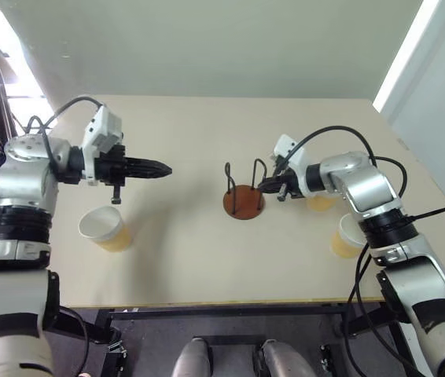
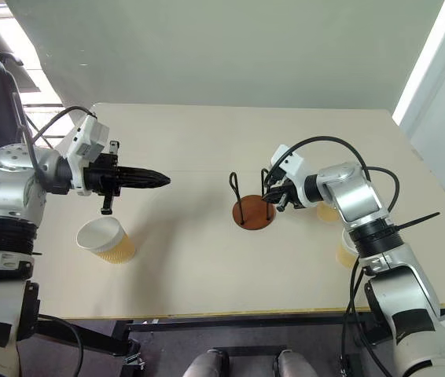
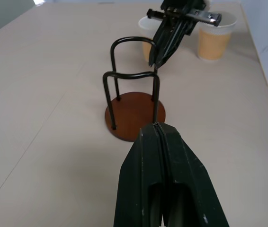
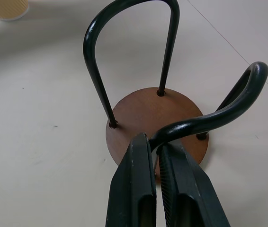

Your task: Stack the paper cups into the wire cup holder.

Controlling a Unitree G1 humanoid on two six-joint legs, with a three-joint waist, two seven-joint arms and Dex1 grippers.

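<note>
The right pincer (image 4: 154, 144) pinches one loop of the wire cup holder (image 1: 243, 201), its loops standing upright.

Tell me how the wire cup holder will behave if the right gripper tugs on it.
The wire cup holder probably slides or tips readily: its disc base is small and its loops stand tall. The right gripper is shut on one loop's leg, partway up, so a pull acts above the base. The thin wire looks stiff, though it may flex slightly.

I see the wire cup holder (image 1: 243, 200) at frame centre on the table (image 1: 191, 259), one paper cup (image 1: 104, 228) lower left, two cups (image 1: 347, 236) right.
</note>
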